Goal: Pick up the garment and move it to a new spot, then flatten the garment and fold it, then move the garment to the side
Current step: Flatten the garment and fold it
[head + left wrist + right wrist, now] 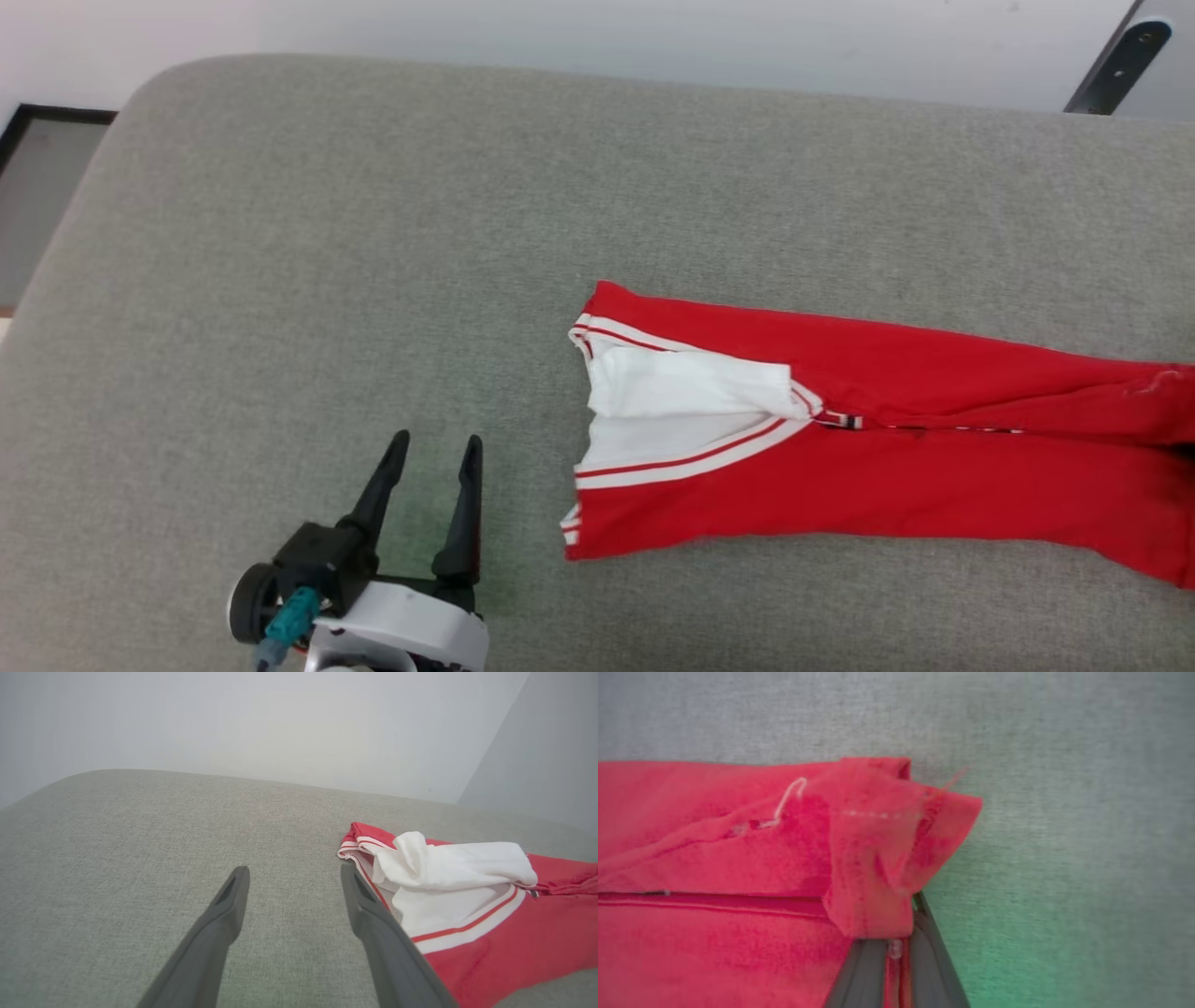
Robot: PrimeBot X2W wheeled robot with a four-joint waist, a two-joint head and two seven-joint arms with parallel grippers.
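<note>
Red T-shirt [868,448] lies as a long folded strip on the grey padded worktop [355,233]. Its long axis runs across the head view, white-sleeve end near centre, hem end off to the robot's right. Right gripper [894,966] has its jaws pinching a red hem corner. Left gripper [438,441] is empty, jaws spread, just left of the sleeve end, so the left arm is nearer the free end and likely needs a sideways reach to its right.
</note>
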